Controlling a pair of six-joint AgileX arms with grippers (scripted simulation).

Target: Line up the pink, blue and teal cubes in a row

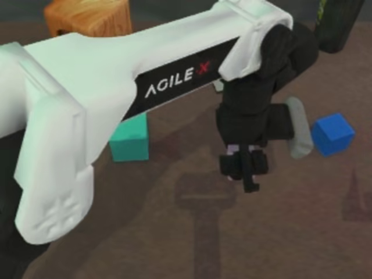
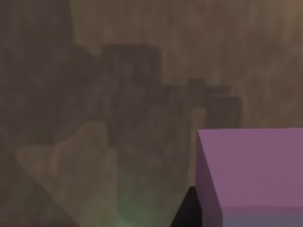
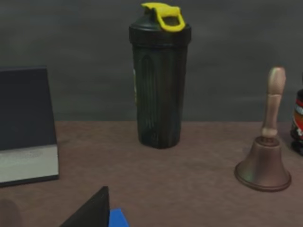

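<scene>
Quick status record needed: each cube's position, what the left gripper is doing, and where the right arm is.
left gripper: between teal and blue cubes, shut on pink cube
pink cube: in left gripper, mostly hidden in top view
teal cube: on table, left of gripper, partly under left arm
blue cube: on table, right of gripper
right arm: out of top view, gripper state unclear
row: not yet formed

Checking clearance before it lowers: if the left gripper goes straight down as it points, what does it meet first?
Likely bare table: the left gripper, holding the pink cube, has nothing visible beneath it.
</scene>
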